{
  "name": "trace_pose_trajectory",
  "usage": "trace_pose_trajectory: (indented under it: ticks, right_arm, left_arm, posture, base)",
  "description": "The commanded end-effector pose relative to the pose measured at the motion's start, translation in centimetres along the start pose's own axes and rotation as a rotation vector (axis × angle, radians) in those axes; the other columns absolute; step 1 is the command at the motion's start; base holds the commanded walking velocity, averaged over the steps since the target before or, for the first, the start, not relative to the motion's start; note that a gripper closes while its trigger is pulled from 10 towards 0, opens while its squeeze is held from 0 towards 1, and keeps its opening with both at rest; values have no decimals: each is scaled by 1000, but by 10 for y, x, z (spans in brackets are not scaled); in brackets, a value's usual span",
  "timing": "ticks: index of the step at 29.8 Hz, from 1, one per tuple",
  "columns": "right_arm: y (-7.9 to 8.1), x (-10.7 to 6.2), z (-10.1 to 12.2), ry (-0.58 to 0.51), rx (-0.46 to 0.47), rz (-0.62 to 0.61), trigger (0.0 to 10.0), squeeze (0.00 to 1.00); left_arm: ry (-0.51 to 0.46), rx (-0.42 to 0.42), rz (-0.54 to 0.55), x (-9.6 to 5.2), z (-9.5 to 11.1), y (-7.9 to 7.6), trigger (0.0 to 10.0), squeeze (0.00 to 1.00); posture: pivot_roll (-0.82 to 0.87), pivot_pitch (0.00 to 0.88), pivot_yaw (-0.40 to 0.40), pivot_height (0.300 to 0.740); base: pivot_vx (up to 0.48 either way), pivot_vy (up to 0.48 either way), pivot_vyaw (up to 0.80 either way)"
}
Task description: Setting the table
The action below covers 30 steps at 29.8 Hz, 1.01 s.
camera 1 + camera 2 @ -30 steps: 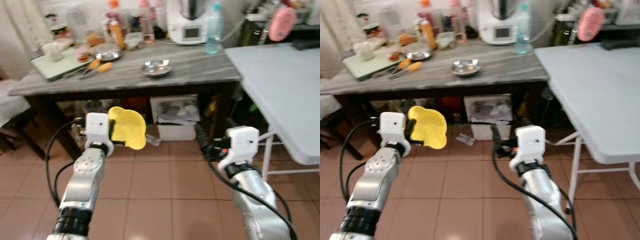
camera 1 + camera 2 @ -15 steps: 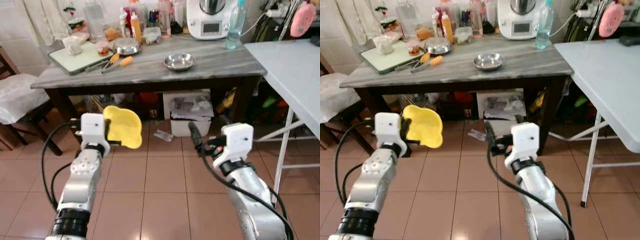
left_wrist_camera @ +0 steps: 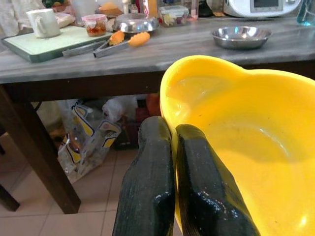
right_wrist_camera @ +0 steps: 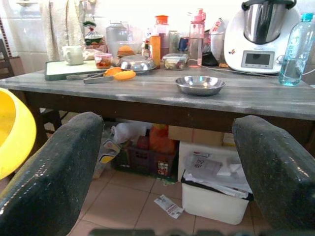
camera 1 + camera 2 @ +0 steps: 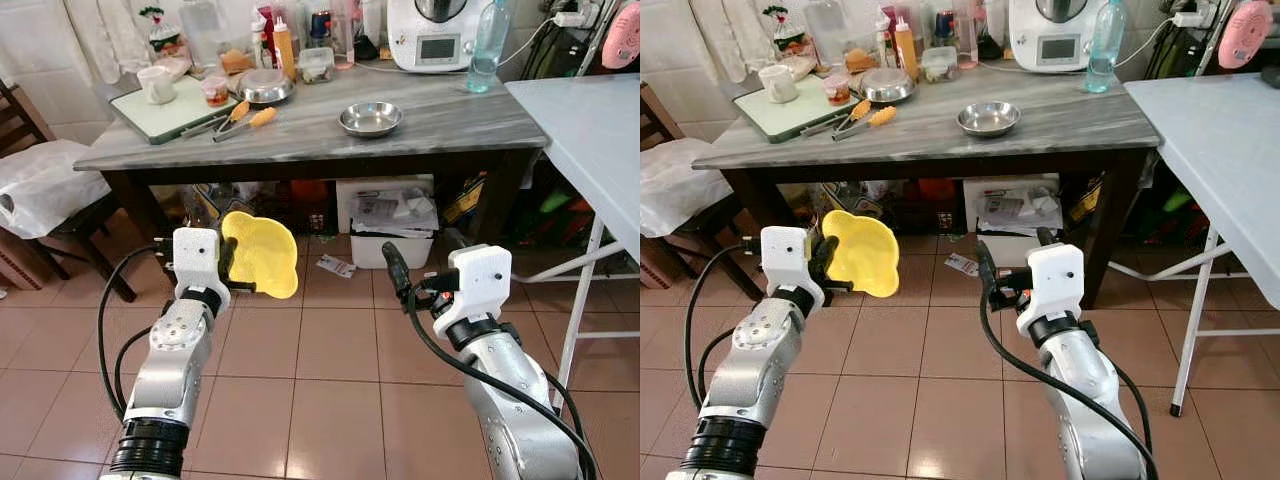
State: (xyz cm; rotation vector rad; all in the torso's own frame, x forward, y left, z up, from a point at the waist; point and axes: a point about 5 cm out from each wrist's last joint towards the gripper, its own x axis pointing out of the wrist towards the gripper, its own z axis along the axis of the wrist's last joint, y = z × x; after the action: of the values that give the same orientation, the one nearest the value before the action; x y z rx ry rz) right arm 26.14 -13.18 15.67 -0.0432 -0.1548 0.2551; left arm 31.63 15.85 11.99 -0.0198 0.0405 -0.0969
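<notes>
The robot stands before the kitchen table with a yellow bowl in its left gripper.

The left gripper [image 3: 170, 162] has its two black fingers pressed together on the rim of the yellow bowl [image 5: 262, 254], which it holds in the air above the tiled floor [image 5: 330, 350], in front of the dark wooden table [image 5: 420, 115]; the right gripper [image 4: 167, 162] has its fingers wide apart and holds nothing, well to the right of the bowl and a little higher; on the table stand a small steel bowl [image 5: 370, 118], tongs with orange tips [image 5: 240, 115], a green cutting board [image 5: 175, 100] with a white mug [image 5: 156, 84], and a white kitchen machine [image 5: 447, 35]; a light folding table [image 5: 600, 120] stands at the robot's right.
</notes>
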Motion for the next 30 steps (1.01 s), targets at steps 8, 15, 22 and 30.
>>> trace_pose_trajectory:
  ticks: [8,15,22,30]
  right_arm:
    - [5,5,1,-13,14,6,10000,0]
    - [5,8,1,-13,26,2,10000,0]
    - [4,6,0,-14,22,-3,10000,0]
    - [3,5,1,-18,6,-4,10000,0]
  left_arm:
    - [-27,0,14,0,7,9,10000,0]
    - [-28,-3,4,0,9,9,10000,0]
    - [-20,-7,-12,0,7,6,10000,0]
    - [-16,-9,-20,1,6,4,10000,0]
  posture:
    - [-33,0,94,740]
    - [-32,0,99,740]
    - [-40,0,104,740]
    - [-45,0,102,740]
  base:
    - [293,0,0]
    - [297,0,-253]
    - [303,0,-332]
    - [308,0,0]
